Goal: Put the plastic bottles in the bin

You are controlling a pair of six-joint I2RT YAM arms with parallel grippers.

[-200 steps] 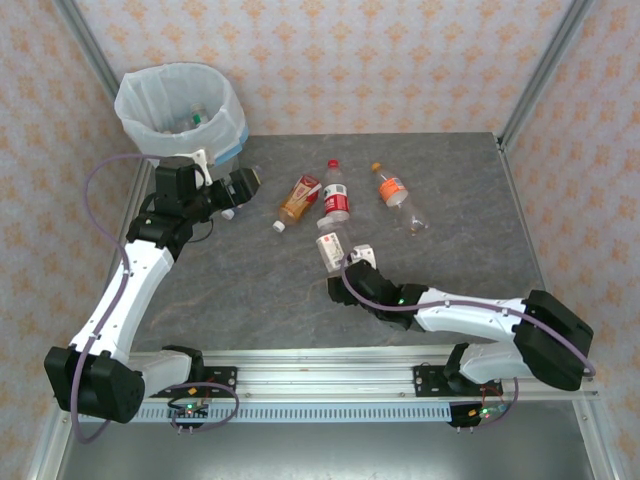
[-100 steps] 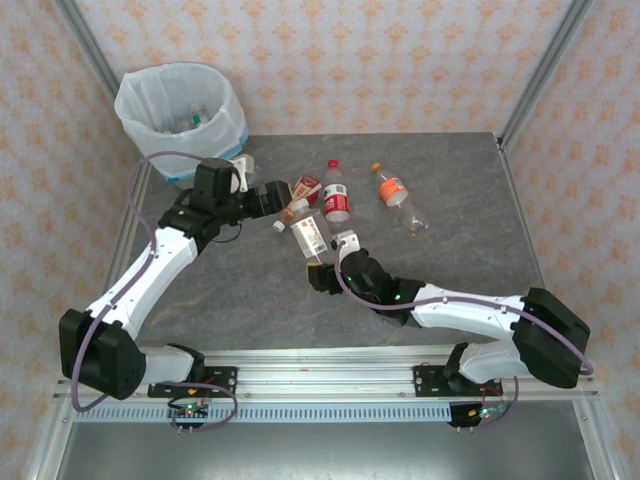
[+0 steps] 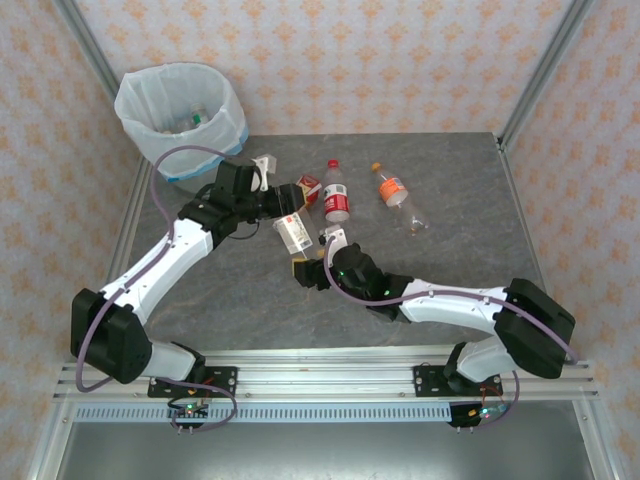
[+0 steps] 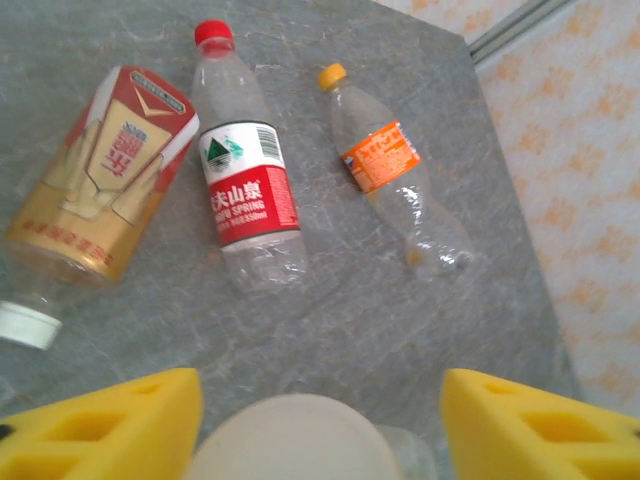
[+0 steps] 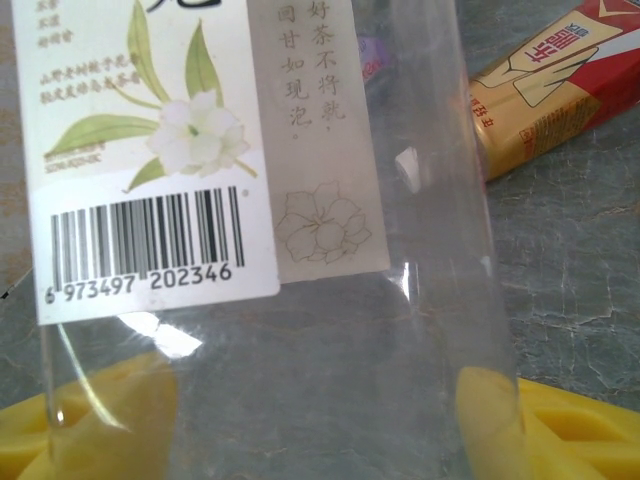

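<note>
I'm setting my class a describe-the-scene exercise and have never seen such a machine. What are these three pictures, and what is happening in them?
These are two robot arms bolted to the near edge of a table, each ending in a two-finger gripper. One picture looks down from above. The other two come from cameras on the wrists. On the table lie a brown tea bottle, a red-labelled water bottle and an orange-labelled bottle. The lined bin stands at the far left corner. The right gripper holds a clear white-labelled bottle. The left gripper straddles what looks like its top, but whether it grips is unclear.
</note>
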